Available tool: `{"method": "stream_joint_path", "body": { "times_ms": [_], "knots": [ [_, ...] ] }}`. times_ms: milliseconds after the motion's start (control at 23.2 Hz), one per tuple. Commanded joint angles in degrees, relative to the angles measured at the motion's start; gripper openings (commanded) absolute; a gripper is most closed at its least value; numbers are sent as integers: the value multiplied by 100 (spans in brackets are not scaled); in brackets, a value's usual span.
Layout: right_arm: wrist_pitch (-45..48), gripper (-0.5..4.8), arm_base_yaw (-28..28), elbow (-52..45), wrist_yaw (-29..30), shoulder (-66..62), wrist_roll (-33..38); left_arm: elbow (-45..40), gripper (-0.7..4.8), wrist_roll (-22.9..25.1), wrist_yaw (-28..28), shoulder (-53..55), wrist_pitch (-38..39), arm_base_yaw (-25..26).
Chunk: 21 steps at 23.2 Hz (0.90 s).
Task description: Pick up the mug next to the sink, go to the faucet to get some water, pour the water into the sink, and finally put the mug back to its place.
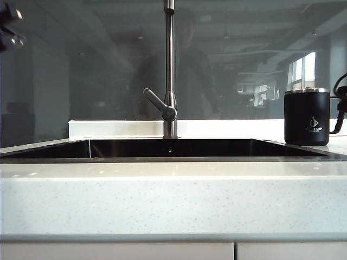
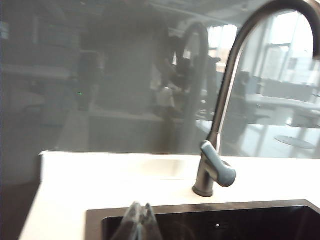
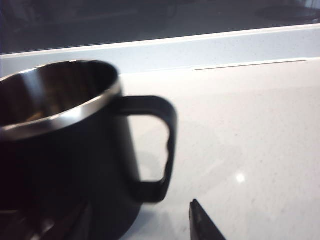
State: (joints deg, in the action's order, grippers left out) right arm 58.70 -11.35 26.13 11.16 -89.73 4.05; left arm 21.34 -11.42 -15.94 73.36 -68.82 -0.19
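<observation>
Your left gripper (image 2: 139, 222) hangs over the sink's near-left part with its fingers pressed together, holding nothing; in the exterior view it shows only as dark parts at the top-left corner. Moving rightward, you have one faucet (image 1: 169, 70), a thin steel pipe standing upright behind the middle of the sink, its single lever (image 1: 158, 104) angling out low on the stem toward the left. One sink (image 1: 49, 150), dark and glossy inside, runs wide across the white speckled counter (image 1: 173, 195), which has a low white ledge (image 1: 114, 128) behind it and a dark glass wall (image 1: 81, 65) that mirrors an office with bright windows. Farther right stands one mug (image 1: 306, 116), upright on the counter just beside the sink's right end, long axis vertical, open mouth up, logo facing you, handle (image 1: 338, 115) pointing right. Your right gripper (image 3: 115, 220) sits at the mug, jaws spread wide; one fingertip (image 3: 202, 222) rests low beside the handle, and you cannot tell whether it touches.
</observation>
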Motion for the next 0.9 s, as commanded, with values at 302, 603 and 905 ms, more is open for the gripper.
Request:
{"method": "stream_joint_path", "body": {
  "times_ms": [302, 603, 905],
  "knots": [
    [291, 269, -35, 780, -358, -719, -2, 706, 0, -146, -476, 1104, -238, 7],
    [297, 262, -33, 1161, -356, -1196, -2, 920, 0, -144, -468, 1333, -238, 7],
    [326, 162, -28, 1434, -356, -1504, 9, 920, 0, -144, -468, 1344, -192, 7]
  ]
}}
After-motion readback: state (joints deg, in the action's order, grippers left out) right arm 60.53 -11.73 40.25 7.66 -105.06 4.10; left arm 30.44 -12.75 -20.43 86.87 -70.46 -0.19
